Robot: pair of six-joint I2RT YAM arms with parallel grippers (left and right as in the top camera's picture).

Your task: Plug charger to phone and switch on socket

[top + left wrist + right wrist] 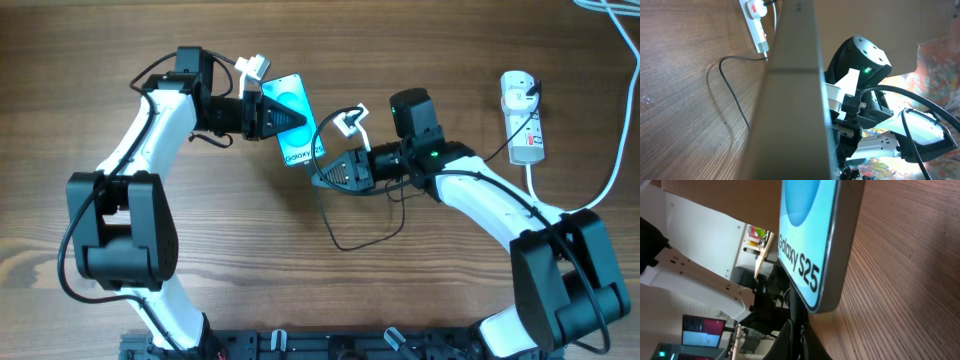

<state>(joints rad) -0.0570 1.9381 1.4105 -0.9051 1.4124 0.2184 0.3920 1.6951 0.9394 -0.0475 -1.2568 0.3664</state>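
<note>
My left gripper [272,115] is shut on the phone [298,140] and holds it tilted above the table, teal screen up, with the white "Galaxy S25" strip toward my right gripper. In the left wrist view the phone's edge [790,100] fills the middle. My right gripper [324,176] is shut on the tip of the charger [345,243], a thin black cable. In the right wrist view its fingers [796,340] sit just below the phone's lower end [810,245]. I cannot tell whether the tip is inserted. The white socket [523,125] lies at the far right.
The charger's cable loops over the wooden table between the arms and also shows in the left wrist view [732,85]. The socket shows there too [755,22], with a red switch. Its thick white cord [612,150] runs along the right edge.
</note>
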